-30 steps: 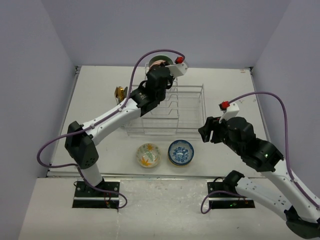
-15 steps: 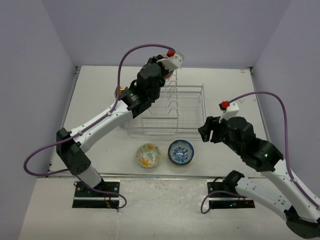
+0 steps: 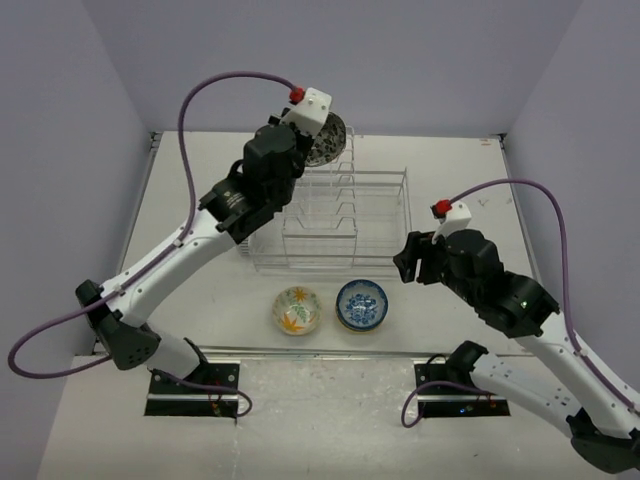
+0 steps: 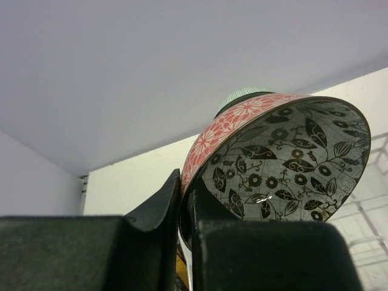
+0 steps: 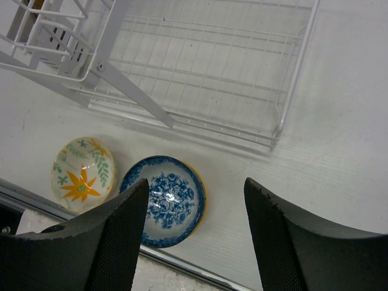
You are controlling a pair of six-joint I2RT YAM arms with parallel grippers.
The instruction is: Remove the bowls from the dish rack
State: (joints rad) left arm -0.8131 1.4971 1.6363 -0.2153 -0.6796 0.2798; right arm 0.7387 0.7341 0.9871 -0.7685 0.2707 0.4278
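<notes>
We see L gripper [image 3: 308,140] hold dark patterned bowl [image 3: 330,142] above dish rack [image 3: 380,215] far end; flower bowl [image 3: 297,309] & blue bowl [image 3: 361,304] sit on counter [image 3: 200,200].

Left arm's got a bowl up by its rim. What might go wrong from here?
1. The left gripper pinches the red-patterned bowl only at its rim, high over the dish rack; it may swivel or slip and fall onto the wires.
2. The blue bowl and yellow-flower bowl sit close together near the table edge; setting down beside them may knock one.
3. The right gripper hangs open above that spot, so the two grippers may clash.
</notes>
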